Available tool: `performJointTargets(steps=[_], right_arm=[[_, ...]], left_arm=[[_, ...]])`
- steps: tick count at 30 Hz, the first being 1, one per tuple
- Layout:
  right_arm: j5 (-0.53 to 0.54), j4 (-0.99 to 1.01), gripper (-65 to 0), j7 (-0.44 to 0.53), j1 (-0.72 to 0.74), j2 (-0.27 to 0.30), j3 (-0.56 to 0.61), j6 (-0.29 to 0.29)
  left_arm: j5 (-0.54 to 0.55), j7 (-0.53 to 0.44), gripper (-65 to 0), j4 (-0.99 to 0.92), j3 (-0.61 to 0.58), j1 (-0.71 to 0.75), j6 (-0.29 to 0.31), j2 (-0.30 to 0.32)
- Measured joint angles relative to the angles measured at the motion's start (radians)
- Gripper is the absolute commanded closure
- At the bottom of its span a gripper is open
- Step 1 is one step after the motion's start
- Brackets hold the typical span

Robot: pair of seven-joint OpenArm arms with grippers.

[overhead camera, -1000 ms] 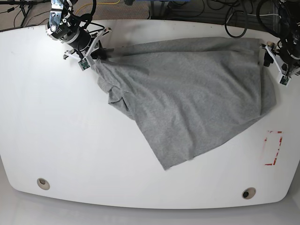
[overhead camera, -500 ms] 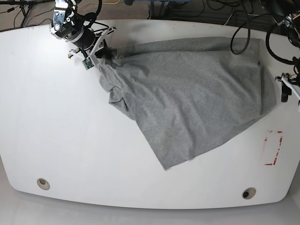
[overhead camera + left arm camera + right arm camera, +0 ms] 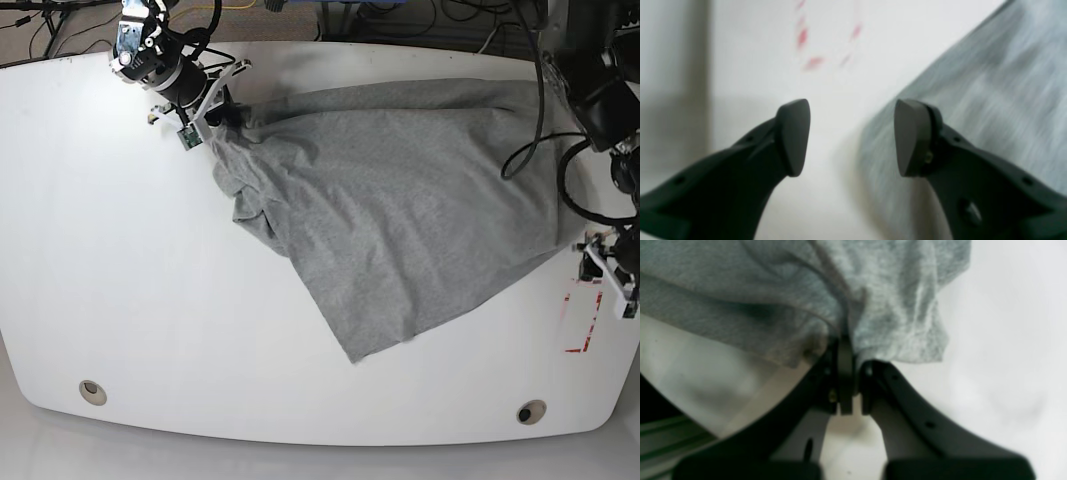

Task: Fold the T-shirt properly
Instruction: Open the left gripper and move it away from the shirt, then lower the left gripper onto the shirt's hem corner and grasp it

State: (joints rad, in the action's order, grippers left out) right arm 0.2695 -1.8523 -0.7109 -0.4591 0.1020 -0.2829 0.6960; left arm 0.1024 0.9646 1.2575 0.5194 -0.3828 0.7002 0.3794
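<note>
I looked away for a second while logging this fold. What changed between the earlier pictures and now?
The left gripper, jaws open and empty, travelled from the T-shirt's far corner down along its edge toward the red marking; the cloth there settled slightly. The right gripper stayed clamped on the opposite corner, and the shirt's spread barely shifted.

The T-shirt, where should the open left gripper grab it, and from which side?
Probably the T-shirt's lower corner nearest the left gripper, approached from the bare table beyond that edge. There the cloth lies flat with a clean, exposed hem, and the right gripper already pinches the opposite corner.
</note>
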Motion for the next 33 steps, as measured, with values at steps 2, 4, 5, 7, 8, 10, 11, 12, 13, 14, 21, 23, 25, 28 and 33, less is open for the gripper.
performJointTargets(steps=[2,4,5,7,8,10,11,12,13,14,21,23,25,28,33], right_arm=[[0.000,0.000,-1.4,0.000,0.006,0.001,-0.001,0.000],[0.000,0.000,-1.4,0.001,0.008,0.000,-0.002,0.000],[0.000,0.000,-1.4,0.001,0.010,0.000,-0.002,0.000],[0.000,0.000,-1.4,0.001,0.011,0.000,-0.002,0.000],[0.000,0.000,-1.4,0.001,0.010,0.000,-0.002,0.000],[0.000,0.000,-1.4,0.000,0.011,-0.002,-0.002,0.000],[0.000,0.000,-1.4,0.001,0.012,-0.003,-0.002,0.000],[0.000,0.000,-1.4,0.000,0.013,-0.002,-0.002,0.000],[0.000,0.000,-1.4,0.000,0.014,-0.002,-0.002,0.000],[0.000,0.000,-1.4,0.000,0.016,-0.002,-0.002,0.000],[0.000,0.000,-1.4,0.000,0.024,-0.002,-0.004,0.000],[0.000,0.000,-1.4,0.000,0.024,-0.002,-0.005,0.000],[0.000,0.000,-1.4,0.000,0.024,-0.002,-0.005,0.000],[0.000,0.000,-1.4,0.001,0.023,-0.003,-0.005,0.000],[0.000,0.000,-1.4,0.001,0.024,-0.002,-0.005,0.000]], left_arm=[[-0.025,-0.050,-37.6,-0.077,-0.017,-0.030,0.000,-0.002],[-0.043,-0.079,-37.6,-0.165,-0.033,-0.055,-0.002,-0.001],[-0.050,-0.095,-37.6,-0.216,-0.045,-0.067,-0.003,0.002],[-0.056,-0.116,-37.6,-0.293,-0.064,-0.086,-0.003,0.005],[-0.058,-0.130,-37.6,-0.343,-0.077,-0.097,-0.003,0.006],[-0.058,-0.156,-37.6,-0.404,-0.093,-0.113,-0.002,0.007],[-0.061,-0.169,-37.6,-0.435,-0.101,-0.121,-0.003,0.006],[-0.060,-0.183,-37.6,-0.457,-0.109,-0.129,-0.003,0.008],[-0.059,-0.203,-37.6,-0.489,-0.123,-0.139,-0.003,0.008],[-0.058,-0.210,-37.8,-0.506,-0.131,-0.145,-0.003,0.008],[-0.053,-0.269,-37.8,-0.594,-0.183,-0.159,-0.003,0.006],[-0.047,-0.295,-37.8,-0.603,-0.188,-0.156,-0.003,0.009],[-0.047,-0.302,-37.8,-0.611,-0.196,-0.158,-0.003,0.012],[-0.047,-0.325,-37.8,-0.628,-0.205,-0.161,-0.003,0.013],[-0.038,-0.354,-37.2,-0.646,-0.226,-0.163,-0.003,0.016]])
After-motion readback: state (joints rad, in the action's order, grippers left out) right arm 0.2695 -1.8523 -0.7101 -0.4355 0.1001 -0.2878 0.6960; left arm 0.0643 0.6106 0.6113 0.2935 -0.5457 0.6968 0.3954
